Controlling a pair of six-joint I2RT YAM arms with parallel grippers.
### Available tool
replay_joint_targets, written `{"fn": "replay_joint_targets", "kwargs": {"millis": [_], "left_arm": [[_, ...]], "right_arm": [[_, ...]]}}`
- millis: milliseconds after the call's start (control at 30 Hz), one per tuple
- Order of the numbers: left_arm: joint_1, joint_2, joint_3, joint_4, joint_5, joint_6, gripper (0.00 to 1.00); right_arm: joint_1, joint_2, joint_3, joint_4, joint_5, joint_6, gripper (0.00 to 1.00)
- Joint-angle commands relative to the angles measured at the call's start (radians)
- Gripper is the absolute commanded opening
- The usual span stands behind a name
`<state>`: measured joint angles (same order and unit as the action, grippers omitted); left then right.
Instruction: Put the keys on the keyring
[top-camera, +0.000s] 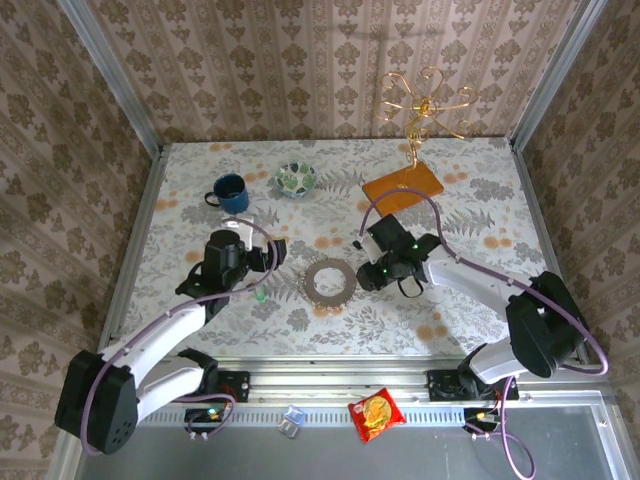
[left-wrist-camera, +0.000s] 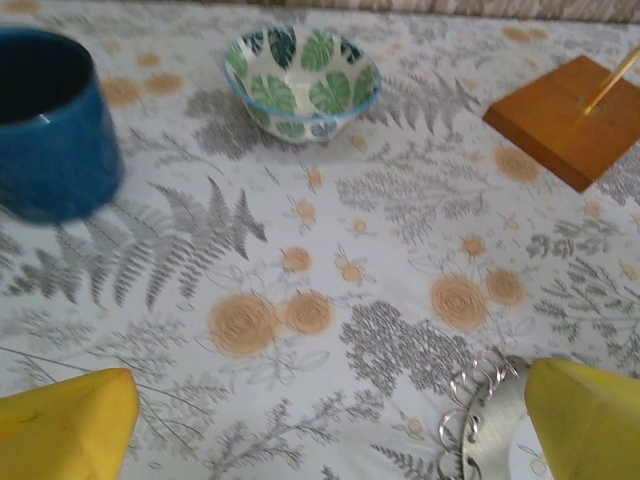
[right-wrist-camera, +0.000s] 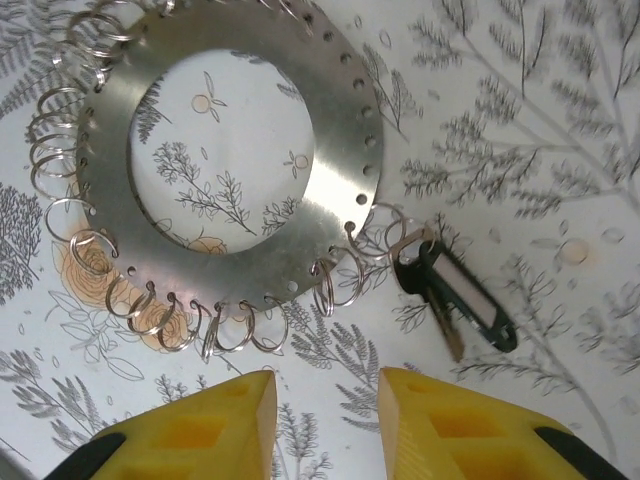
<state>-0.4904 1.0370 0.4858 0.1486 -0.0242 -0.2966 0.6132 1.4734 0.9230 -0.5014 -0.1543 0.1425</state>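
Overhead camera above whole table (top-camera: 480, 200), wrist cameras close — both catching keyring (right-wrist-camera: 345, 130)

Bright, even light from above; soft shadows on the tabletop (top-camera: 460, 210). Mild glare on the keyring plate (right-wrist-camera: 345, 140). Left wrist view is soft, the blue mug (left-wrist-camera: 50, 130) blurred at upper left.

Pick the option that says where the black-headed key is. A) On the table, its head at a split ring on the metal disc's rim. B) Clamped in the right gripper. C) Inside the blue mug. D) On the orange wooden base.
A: the black-headed key lies flat on the table, head at a split ring on the metal disc, apart from the closing right gripper.
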Motion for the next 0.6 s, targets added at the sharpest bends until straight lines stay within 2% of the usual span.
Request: {"fn": "replay_joint_targets", "kwargs": {"millis": [0,300,567], "left_arm": [[-0.028,0.06,0.045,-0.026,0.058,-0.087,0.99],[-0.115,0.222,0.093,-0.045,0.082,-0.177,0.98],[-0.128,0.259,0.085,-0.006,0.07,-0.206,0.98]], "right_arm": [[0.005,0.079,0.056,-0.092,-0.042,0.126,0.31],[0.005,0.234,0.177,-0.138,0.004,0.074,0.3],[0.006,0.299,0.228,-0.166,0.009,0.049,0.26]]}}
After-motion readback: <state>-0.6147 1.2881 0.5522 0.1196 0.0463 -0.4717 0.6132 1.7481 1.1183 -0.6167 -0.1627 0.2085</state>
